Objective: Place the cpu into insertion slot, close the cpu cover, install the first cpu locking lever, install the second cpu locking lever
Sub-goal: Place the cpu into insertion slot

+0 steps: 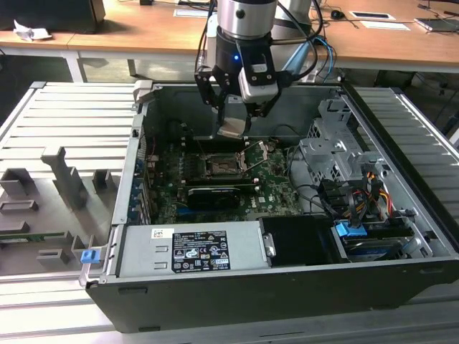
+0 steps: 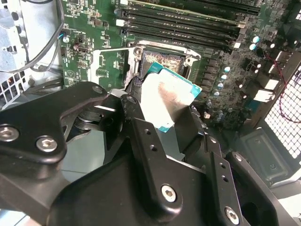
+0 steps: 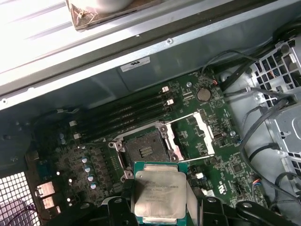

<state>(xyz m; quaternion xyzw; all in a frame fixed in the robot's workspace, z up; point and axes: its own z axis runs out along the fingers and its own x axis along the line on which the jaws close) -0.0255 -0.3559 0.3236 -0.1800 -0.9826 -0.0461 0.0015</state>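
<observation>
Holding the cpu clamped in the gripper above the insertion slot, cpu cover standing open just beside. Risks landing skewed, bending socket contacts, if released off-square.

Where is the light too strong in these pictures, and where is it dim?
First wrist view: the ribbed table outside the case is washed white. Second wrist view: the cpu shows a pale sheen. Exterior view: even light, motherboard shaded.

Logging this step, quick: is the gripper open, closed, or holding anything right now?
Gripper: jaws closed on the cpu, not yet in the slot.
</observation>
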